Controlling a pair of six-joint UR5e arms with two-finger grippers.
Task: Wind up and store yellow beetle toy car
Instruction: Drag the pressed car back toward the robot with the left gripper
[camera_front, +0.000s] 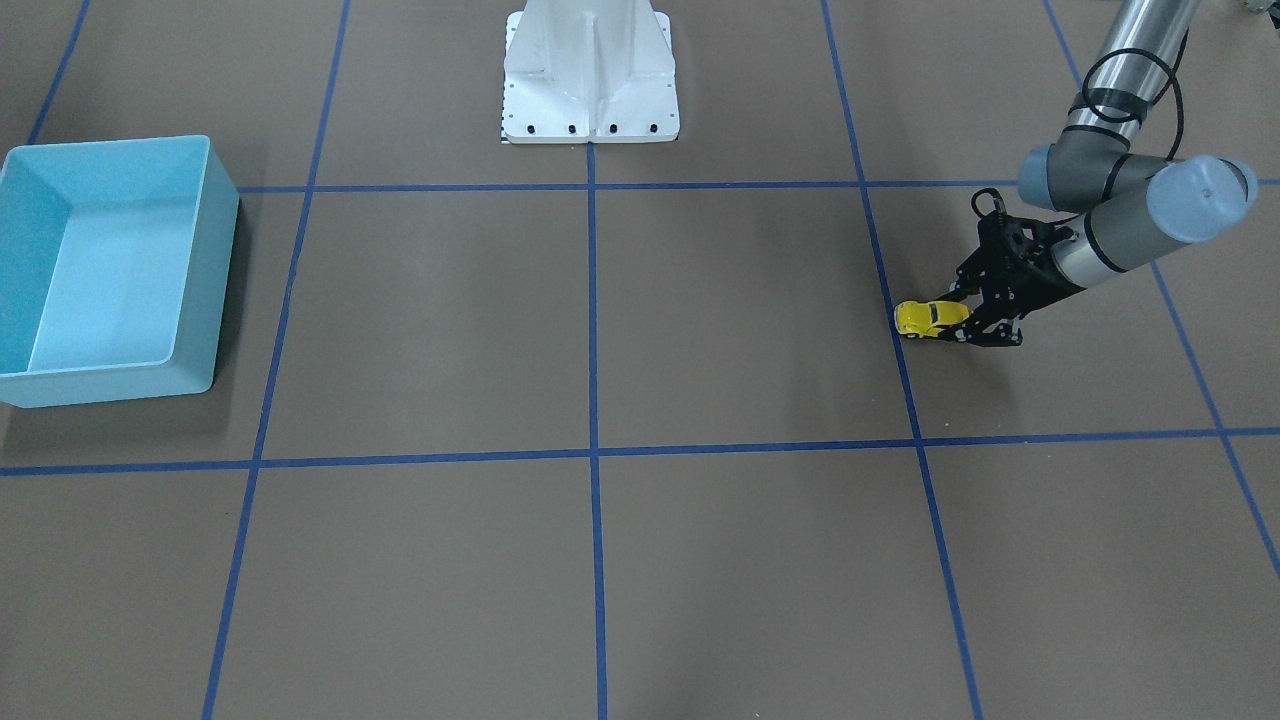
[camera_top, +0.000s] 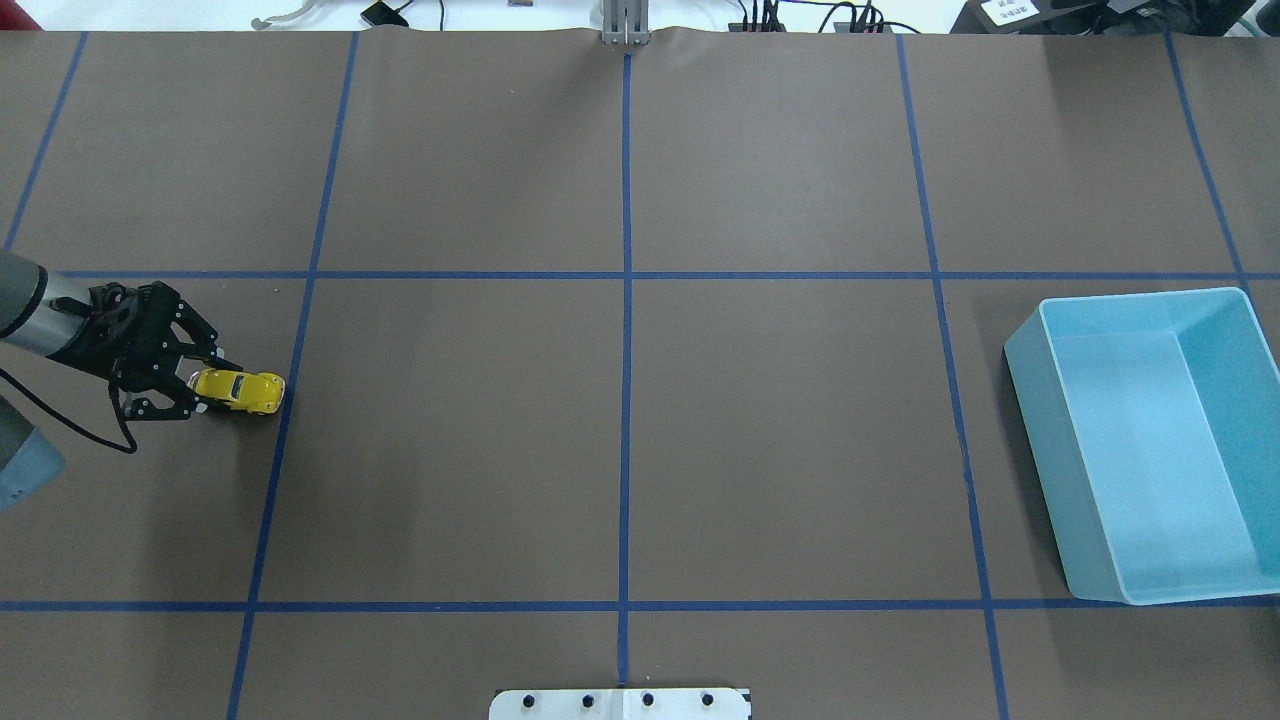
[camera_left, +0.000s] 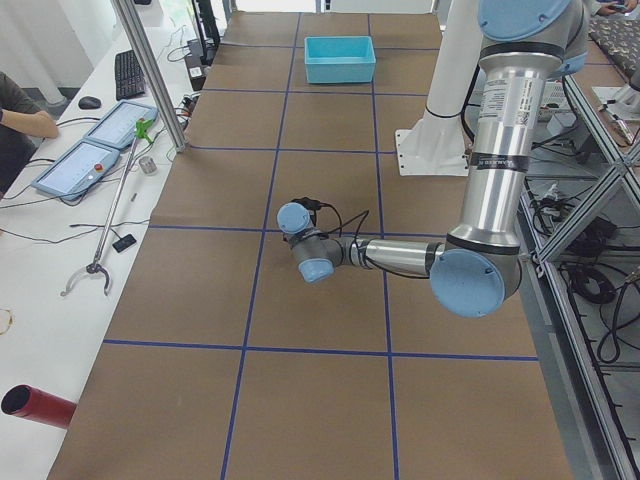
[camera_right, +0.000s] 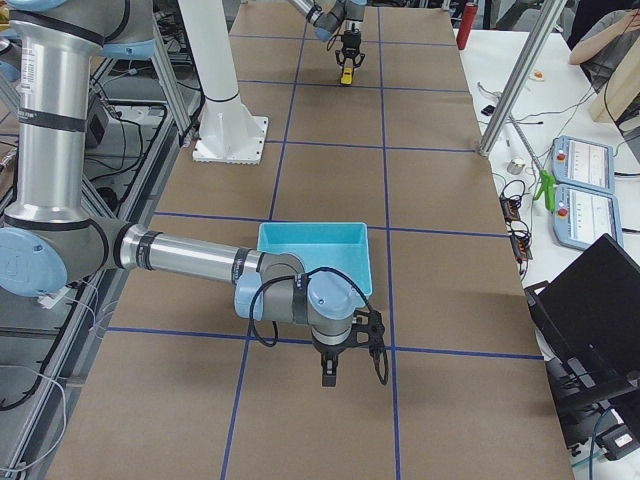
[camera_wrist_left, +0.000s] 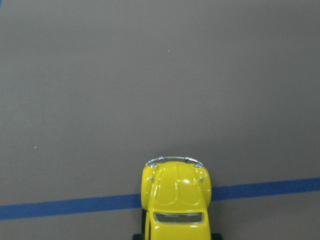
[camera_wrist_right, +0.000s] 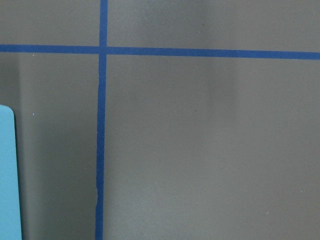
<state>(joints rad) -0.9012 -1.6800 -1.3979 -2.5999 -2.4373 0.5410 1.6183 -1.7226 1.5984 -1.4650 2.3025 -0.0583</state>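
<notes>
**Front-facing view:** the left gripper (camera_front: 961, 316) is clenched on the rear of the yellow beetle toy car (camera_front: 930, 317), which sits on the tabletop (camera_front: 700, 330).

**Overhead view:** the car's nose reaches a blue tape line (camera_top: 270, 480), well apart from the light blue bin (camera_top: 1035, 440).

**Left wrist view:** the car is at the bottom edge, its nose over the tape.

**Right exterior view:** the right gripper (camera_right: 329, 376) hangs near the bin. Whether it is clenched or released cannot be told.
</notes>
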